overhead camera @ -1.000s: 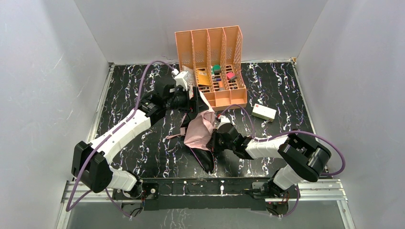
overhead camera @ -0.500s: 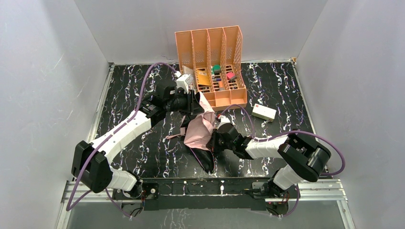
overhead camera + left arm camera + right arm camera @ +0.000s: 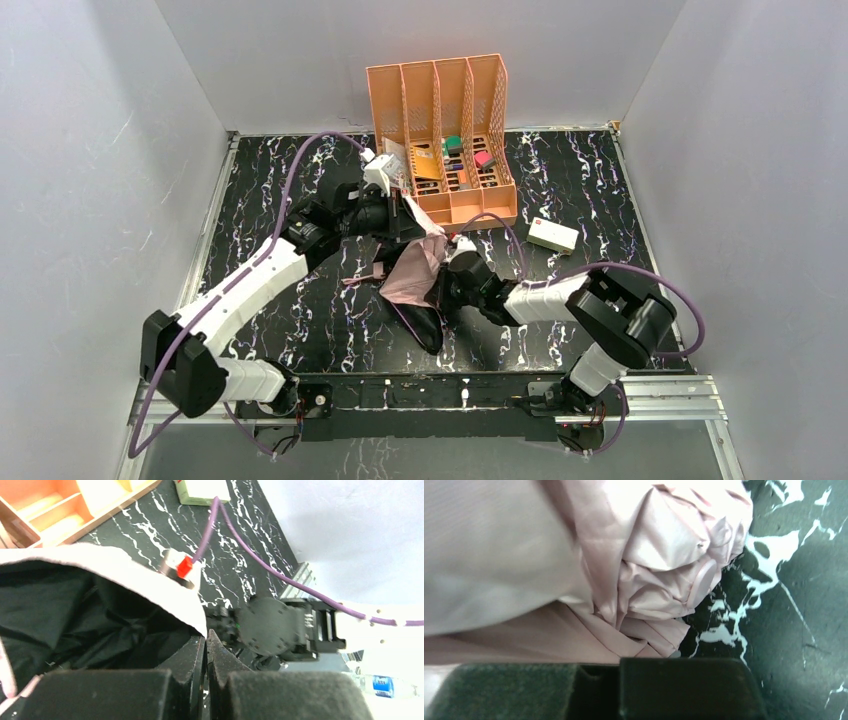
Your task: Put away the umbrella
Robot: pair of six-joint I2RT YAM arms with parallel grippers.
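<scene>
- Both arms have moved in the last second. My left elbow swung outward and my right arm drew in toward the middle of the table (image 3: 580, 180).
- The umbrella (image 3: 412, 275) got tugged slightly with them. It lies crumpled at mid-table, pink side up and black end toward me, just in front of the orange desk organiser (image 3: 445, 110), not stowed.
- My left gripper (image 3: 205, 645) went from wide open to fully closed. The canopy hem (image 3: 150, 587) runs straight into the tips and looks pinched.
- My right gripper (image 3: 599, 677) is unchanged: closed and pressed against the pink folds. I can't tell what's between the pads.
- My read: I now have a hold to gather the canopy, and most of the folding is left.
</scene>
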